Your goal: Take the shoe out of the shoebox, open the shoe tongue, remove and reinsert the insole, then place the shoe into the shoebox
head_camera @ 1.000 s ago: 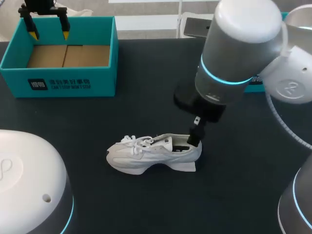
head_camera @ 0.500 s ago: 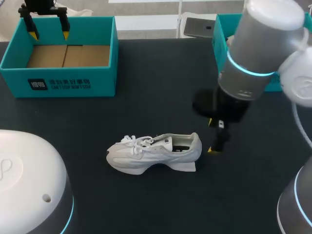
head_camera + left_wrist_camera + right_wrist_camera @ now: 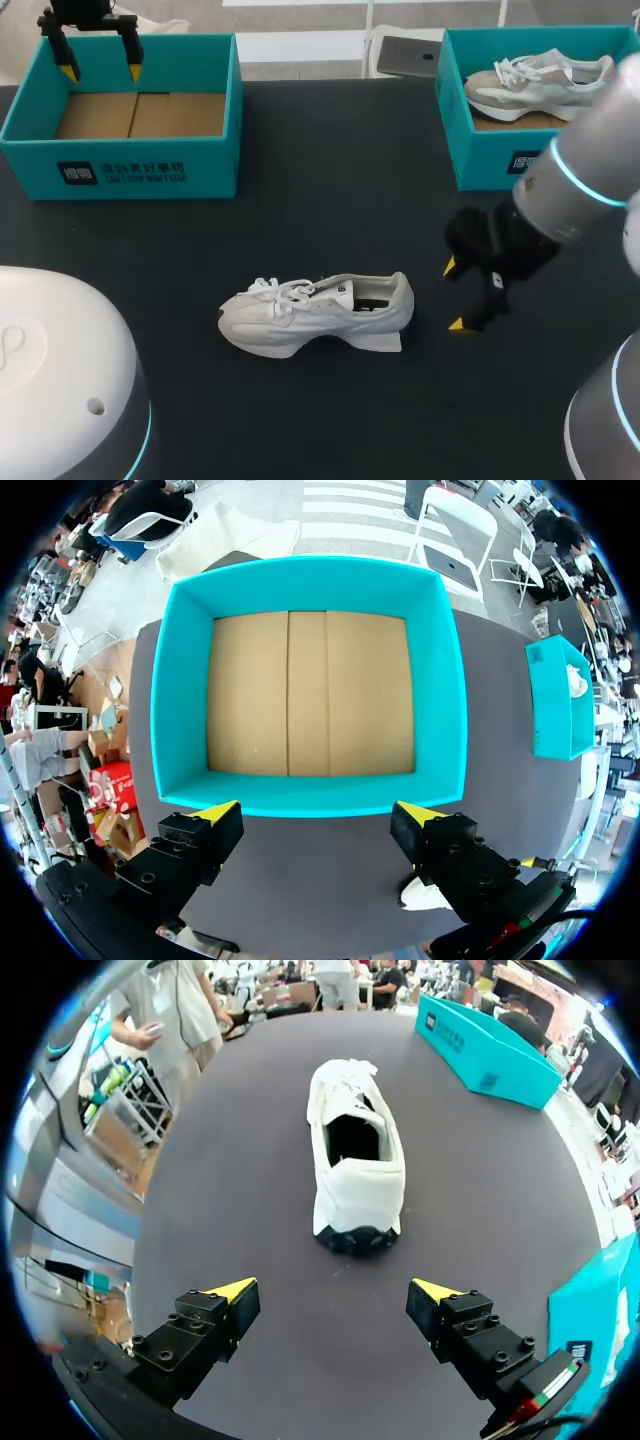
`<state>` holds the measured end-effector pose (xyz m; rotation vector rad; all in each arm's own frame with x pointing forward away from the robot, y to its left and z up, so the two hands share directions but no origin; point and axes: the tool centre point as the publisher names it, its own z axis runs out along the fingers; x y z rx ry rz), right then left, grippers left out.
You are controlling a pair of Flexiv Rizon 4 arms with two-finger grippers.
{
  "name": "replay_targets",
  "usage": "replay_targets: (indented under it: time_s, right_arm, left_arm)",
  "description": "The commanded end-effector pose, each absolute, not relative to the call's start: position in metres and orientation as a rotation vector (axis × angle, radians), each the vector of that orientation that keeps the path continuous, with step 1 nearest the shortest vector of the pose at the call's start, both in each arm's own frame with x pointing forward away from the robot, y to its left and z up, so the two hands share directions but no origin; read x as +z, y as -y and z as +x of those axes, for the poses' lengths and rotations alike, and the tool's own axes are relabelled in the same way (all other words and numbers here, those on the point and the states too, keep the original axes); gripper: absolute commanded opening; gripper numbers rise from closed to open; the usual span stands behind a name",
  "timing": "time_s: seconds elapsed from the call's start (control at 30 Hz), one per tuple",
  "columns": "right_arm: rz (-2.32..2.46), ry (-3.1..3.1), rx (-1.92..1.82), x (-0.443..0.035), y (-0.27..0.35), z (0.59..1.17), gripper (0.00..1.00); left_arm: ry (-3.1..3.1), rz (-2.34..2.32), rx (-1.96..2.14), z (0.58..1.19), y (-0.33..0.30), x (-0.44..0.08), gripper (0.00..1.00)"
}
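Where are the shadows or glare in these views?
Head view: only a faint, soft shadow under the shoe, hard to see against the dark table; no glare on it. Right wrist view: a small dark shadow at the heel, ahead of the right claw. Left wrist view: the empty box has an evenly lit floor with no hard shadows.
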<state>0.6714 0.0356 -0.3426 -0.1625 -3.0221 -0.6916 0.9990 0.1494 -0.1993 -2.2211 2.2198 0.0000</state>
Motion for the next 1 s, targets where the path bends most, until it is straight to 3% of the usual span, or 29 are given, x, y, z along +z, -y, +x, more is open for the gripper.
replay_targets:
  time_s: [0.03,0.47,1.0]
  right_arm:
    - [-0.172,2.821,-1.311,-0.355,-0.035,0.677,1.00]
    - [-0.172,2.821,-1.311,-0.355,-0.035,0.677,1.00]
    - [-0.075,2.769,-1.467,-0.399,-0.099,0.707,1.00]
  left_arm:
    - [-2.220,-2.221,0.000,0.999,-0.150,-0.200,1.00]
    - [-2.220,-2.221,0.000,0.999,-0.150,-0.200,1.00]
    - [-2.220,-2.221,0.000,0.999,-0.150,-0.200,1.00]
